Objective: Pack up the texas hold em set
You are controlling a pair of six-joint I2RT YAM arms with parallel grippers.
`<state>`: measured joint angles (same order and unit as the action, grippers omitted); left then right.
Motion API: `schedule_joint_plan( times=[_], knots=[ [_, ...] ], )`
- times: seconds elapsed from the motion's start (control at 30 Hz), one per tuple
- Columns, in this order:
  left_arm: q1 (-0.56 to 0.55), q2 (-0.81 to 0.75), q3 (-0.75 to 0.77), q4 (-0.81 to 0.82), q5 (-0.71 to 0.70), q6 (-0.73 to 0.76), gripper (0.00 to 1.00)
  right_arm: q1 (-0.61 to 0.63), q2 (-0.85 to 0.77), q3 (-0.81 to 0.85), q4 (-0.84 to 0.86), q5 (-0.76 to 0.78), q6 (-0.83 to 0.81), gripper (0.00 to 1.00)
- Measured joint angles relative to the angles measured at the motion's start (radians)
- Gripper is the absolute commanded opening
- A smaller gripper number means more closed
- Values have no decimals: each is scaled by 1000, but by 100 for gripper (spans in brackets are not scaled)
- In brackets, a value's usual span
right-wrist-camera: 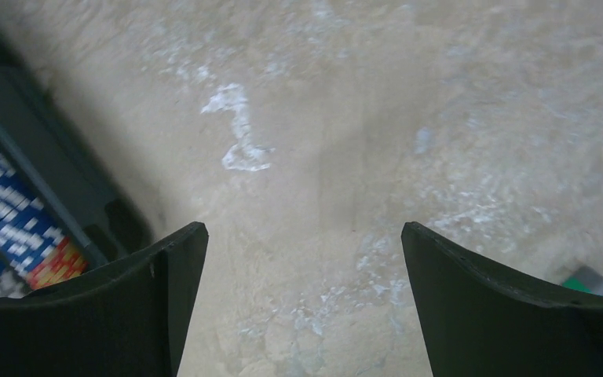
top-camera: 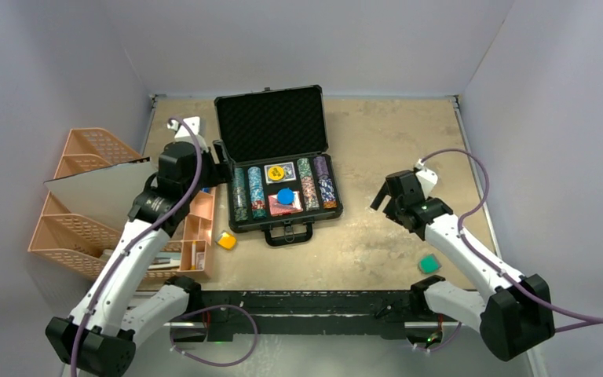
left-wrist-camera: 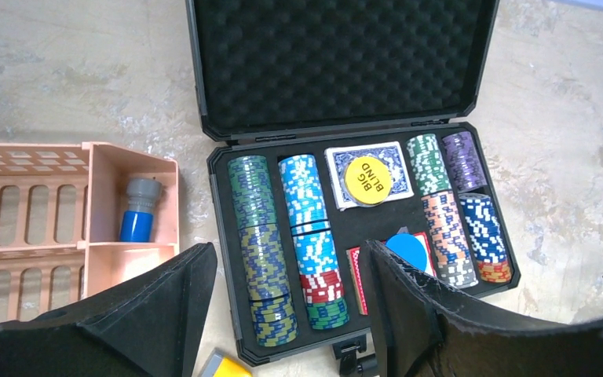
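The black briefcase (top-camera: 240, 161) lies open mid-table, its foam-lined lid (top-camera: 270, 122) raised. Inside are chip stacks (top-camera: 257, 193), a blue deck with a yellow button (top-camera: 280, 171), and a red deck with a blue button (top-camera: 285, 196). The handle (top-camera: 287, 234) faces the near edge. In the left wrist view the case (left-wrist-camera: 221, 228), the chip stacks (left-wrist-camera: 312, 228), yellow button (left-wrist-camera: 367, 180) and blue button (left-wrist-camera: 408, 250) show. My left gripper (left-wrist-camera: 286, 314) is open and empty, above the case's left side. My right gripper (right-wrist-camera: 302, 298) is open and empty over bare table right of the case (right-wrist-camera: 39, 169).
A peach organiser (top-camera: 86, 200) stands left of the case, holding a blue-grey tube (left-wrist-camera: 139, 209). A small yellow block (top-camera: 226, 240) lies by the case's front-left corner and a small green block (top-camera: 429, 264) near my right arm.
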<state>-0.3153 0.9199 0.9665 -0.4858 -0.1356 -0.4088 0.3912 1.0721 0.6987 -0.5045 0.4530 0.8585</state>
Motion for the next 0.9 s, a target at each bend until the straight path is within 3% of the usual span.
schedule_joint_plan(
  times=[0.27, 0.4, 0.6, 0.9],
  knots=[
    [0, 146, 11, 13, -7, -24, 69, 0, -31, -53, 198, -220, -194, 88],
    [0, 267, 98, 27, -41, -68, 69, 0, -31, -68, 299, -346, -275, 84],
    [0, 387, 230, 120, -164, -125, 69, 0, 7, -65, 397, -413, -318, 83],
    [1, 522, 237, 314, -386, -129, 69, 0, 84, -57, 454, -418, -322, 85]
  ],
)
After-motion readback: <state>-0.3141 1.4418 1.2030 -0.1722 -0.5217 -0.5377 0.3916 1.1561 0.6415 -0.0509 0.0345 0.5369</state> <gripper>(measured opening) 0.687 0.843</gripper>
